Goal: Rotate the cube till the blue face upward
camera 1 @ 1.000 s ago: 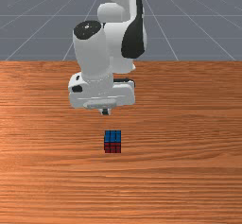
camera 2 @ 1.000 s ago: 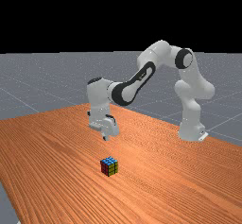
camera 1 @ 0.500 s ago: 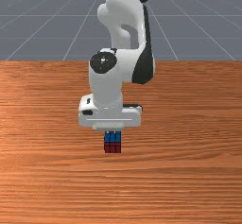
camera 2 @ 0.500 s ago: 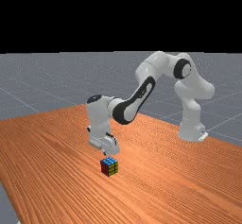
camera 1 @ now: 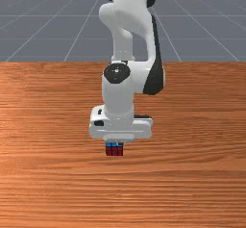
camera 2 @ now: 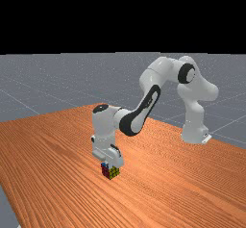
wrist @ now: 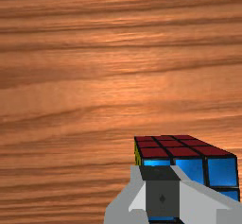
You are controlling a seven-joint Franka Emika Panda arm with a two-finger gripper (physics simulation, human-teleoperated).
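Low over the cube, my gripper [camera 1: 120, 144] is shut with nothing held, its tips at the blue top toward the front view's right. The cube [camera 1: 114, 151] rests on the table, with its red side facing the front camera and a strip of blue above. In the far view the cube [camera 2: 111, 172] shows red and yellow sides and a bit of blue under the hand. The wrist view has the shut gripper [wrist: 162, 180] in front of the cube's blue face [wrist: 221, 172], hiding part of it. Whether the tips touch the cube, I cannot tell.
The wooden table [camera 1: 192, 183] extends around the cube on all sides. In the far view, the arm's base [camera 2: 194, 134] stands on the table at the right, well away from the cube.
My hand has come down and toward the front camera, moving to the front view's right, from above and behind the cube to right over it. In the far view the cube looks very slightly shifted.
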